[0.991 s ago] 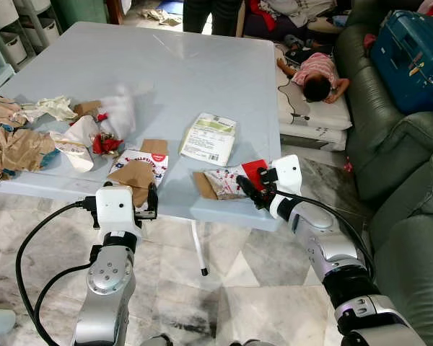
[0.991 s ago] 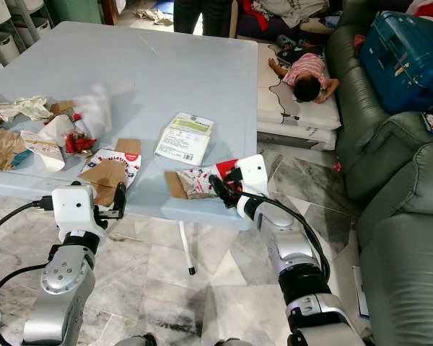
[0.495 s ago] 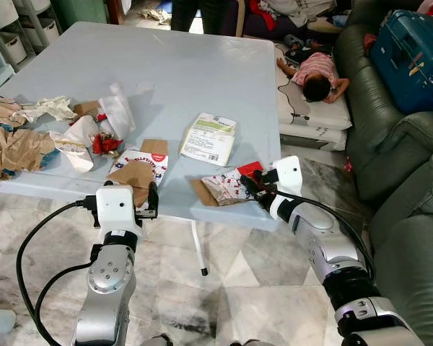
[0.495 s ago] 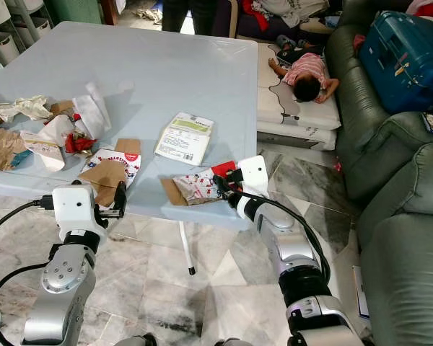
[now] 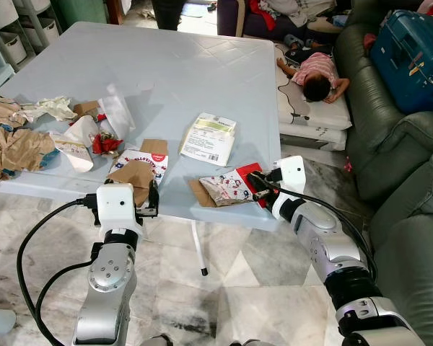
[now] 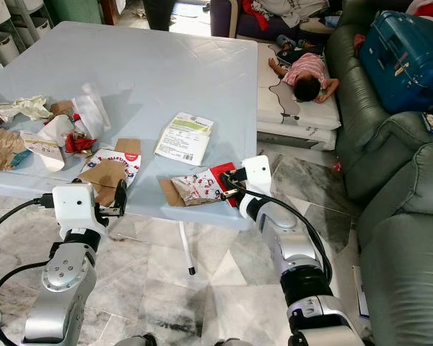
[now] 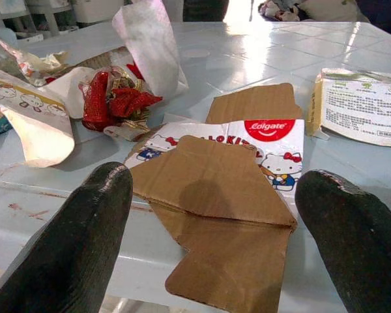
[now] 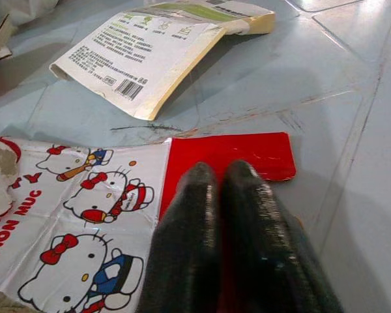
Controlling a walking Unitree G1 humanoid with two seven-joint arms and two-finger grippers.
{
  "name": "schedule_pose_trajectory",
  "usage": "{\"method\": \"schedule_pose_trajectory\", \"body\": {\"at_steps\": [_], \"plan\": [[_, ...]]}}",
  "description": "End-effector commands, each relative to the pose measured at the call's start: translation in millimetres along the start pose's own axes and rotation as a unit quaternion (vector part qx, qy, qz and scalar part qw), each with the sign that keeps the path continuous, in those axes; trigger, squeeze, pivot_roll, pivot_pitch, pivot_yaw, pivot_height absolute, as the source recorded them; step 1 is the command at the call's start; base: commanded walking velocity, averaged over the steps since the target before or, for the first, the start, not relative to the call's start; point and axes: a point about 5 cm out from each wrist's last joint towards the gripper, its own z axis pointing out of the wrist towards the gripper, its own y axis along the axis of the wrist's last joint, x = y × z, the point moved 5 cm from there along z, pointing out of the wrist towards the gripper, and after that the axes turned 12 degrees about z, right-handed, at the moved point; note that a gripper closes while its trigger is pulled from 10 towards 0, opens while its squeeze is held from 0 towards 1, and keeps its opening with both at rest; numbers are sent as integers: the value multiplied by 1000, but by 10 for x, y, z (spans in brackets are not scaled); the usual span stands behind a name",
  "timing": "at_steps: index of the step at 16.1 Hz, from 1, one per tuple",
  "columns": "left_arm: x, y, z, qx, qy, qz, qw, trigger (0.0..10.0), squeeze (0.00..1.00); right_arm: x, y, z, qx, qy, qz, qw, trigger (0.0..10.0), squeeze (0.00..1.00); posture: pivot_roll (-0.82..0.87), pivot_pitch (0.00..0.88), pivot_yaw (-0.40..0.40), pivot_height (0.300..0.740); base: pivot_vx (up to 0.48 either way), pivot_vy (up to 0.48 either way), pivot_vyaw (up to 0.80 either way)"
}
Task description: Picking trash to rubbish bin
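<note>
A flattened Hello Kitty carton (image 5: 227, 189) with a red flap (image 8: 231, 153) lies at the front edge of the pale blue table (image 5: 180, 72). My right gripper (image 5: 258, 193) is shut on that red flap, its fingers (image 8: 247, 215) pressed together over it. A second flattened carton (image 5: 137, 171), brown card with a Colgate label (image 7: 268, 129), lies further left at the table's front. My left gripper (image 7: 208, 215) stands open just in front of it at the table edge, with the carton's brown flap between its fingers.
A white and green pouch (image 5: 209, 138) lies mid-table. Crumpled paper (image 5: 14, 148), a red wrapper (image 5: 105, 143) and a white wrapper (image 5: 117, 112) pile at the left. On the right are a green sofa (image 5: 404, 180), a blue suitcase (image 5: 415, 50) and a person lying on a mattress (image 5: 314, 72).
A white wrapper that was blurred in motion has settled on the left pile. My right gripper has shifted slightly right. The person at the table's far end has moved left.
</note>
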Motion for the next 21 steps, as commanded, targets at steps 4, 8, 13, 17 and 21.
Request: {"method": "schedule_pose_trajectory", "body": {"at_steps": [4,8,13,17,21], "plan": [[-11,-3,11,1,4,2,1000,10000,0,-100,115,-22,-24,-19,14,999,0,0,-48,121,-110,740,0,0,0],[-22,-8,3,2,5,0,1000,10000,0,-163,391,-25,-76,-35,22,996,0,0,-51,122,-110,740,0,0,0],[-11,-10,23,3,7,-1,1000,10000,0,-122,635,-24,-114,-27,8,993,0,0,-54,121,-107,740,0,0,0],[-40,49,79,-11,0,6,1000,10000,0,84,608,-182,-100,29,-107,989,10000,1000,-62,114,-95,740,0,0,0],[-183,138,141,-28,-24,5,999,10000,0,246,364,-377,-44,111,-144,982,10000,1000,-70,103,-83,740,0,0,0]]}}
